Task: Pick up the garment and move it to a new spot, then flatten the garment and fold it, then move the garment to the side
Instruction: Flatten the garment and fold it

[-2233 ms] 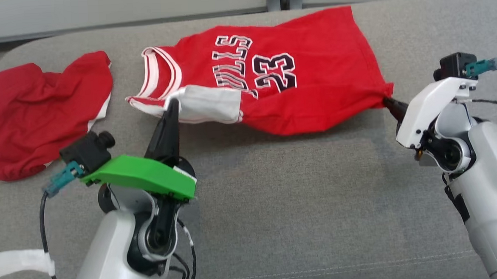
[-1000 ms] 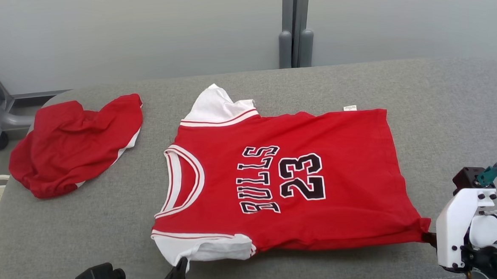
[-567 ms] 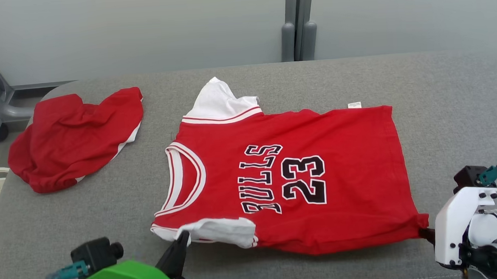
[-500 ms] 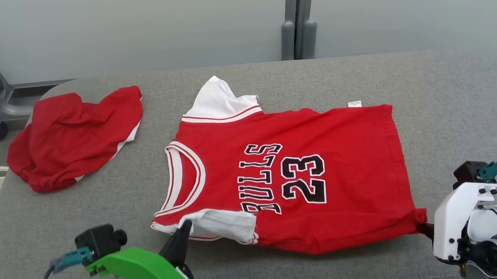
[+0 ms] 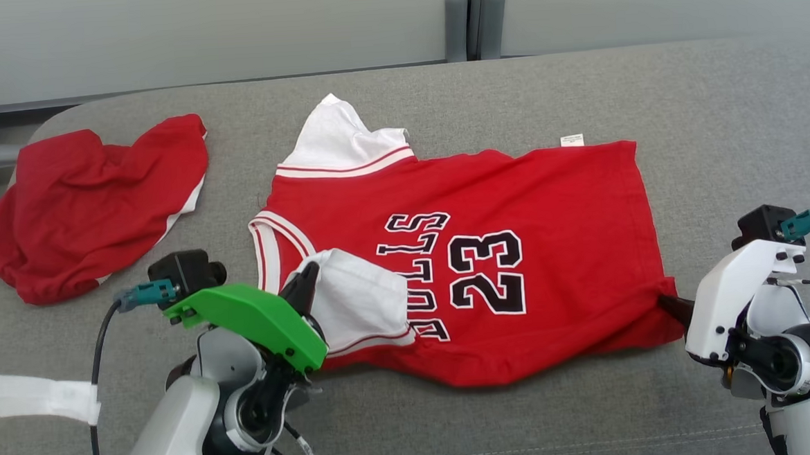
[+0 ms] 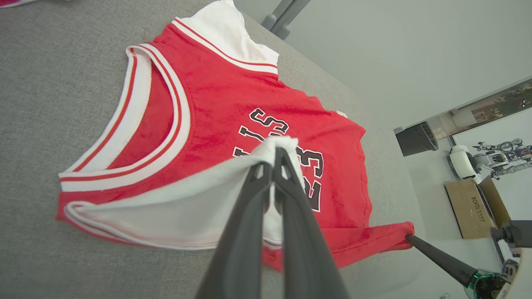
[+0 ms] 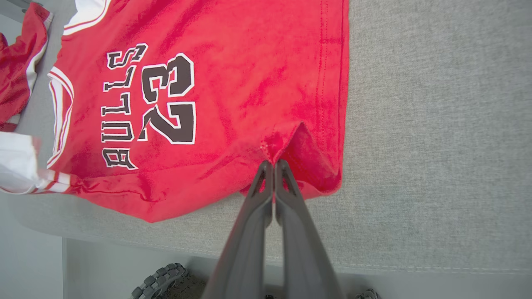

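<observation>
Left end effector (image 5: pixel 308 277) carried sleeve (image 5: pixel 362 304) over jersey (image 5: pixel 556 199).

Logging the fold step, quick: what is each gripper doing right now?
Left gripper: closed on the white sleeve of the jersey.
Right gripper: closed on the jersey, at its hem corner.

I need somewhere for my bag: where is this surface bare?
Bare grey surface: right of the Bulls jersey, along the far edge behind it, and the middle of the near edge. Crowded: the left, around the crumpled red garment and the left end effector gripping the jersey's sleeve.
</observation>
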Tool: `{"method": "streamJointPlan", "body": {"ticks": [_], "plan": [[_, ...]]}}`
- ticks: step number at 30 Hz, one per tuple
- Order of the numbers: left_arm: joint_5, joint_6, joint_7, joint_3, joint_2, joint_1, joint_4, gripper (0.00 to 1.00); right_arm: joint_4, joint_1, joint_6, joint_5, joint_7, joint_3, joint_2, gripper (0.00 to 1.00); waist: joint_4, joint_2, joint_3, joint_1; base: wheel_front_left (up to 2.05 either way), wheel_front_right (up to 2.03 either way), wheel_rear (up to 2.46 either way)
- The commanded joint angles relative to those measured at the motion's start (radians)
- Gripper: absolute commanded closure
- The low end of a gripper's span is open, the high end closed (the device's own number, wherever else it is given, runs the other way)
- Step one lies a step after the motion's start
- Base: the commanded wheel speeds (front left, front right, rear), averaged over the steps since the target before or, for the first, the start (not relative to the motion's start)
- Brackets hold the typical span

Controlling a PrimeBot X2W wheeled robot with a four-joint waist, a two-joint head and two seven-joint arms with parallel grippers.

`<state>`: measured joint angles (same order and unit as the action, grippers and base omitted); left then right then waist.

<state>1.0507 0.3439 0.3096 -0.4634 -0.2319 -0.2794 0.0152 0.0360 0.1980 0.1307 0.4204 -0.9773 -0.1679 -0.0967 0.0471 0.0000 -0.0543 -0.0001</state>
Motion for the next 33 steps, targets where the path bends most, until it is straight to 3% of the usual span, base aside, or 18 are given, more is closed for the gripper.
{"method": "streamJointPlan", "body": {"ticks": [1,14,33], "plan": [[-0.013,-0.012,-0.008,0.001,0.007,-0.038,0.025,1.00,0.013,0.023,0.000,-0.004,0.014,-0.009,0.007,1.00,-0.004,0.0000,-0.027,0.0001,0.00,0.00,0.00],[-0.047,-0.107,-0.056,-0.018,0.069,-0.255,0.316,1.00,0.181,0.171,0.000,-0.083,0.154,-0.071,0.041,1.00,-0.020,0.0000,-0.120,0.0001,0.00,0.00,0.00],[-0.062,-0.181,-0.134,-0.016,0.119,-0.414,0.546,1.00,0.282,0.194,0.000,-0.148,0.163,-0.055,0.045,1.00,-0.030,0.0000,-0.151,0.0001,0.00,0.00,0.00]]}}
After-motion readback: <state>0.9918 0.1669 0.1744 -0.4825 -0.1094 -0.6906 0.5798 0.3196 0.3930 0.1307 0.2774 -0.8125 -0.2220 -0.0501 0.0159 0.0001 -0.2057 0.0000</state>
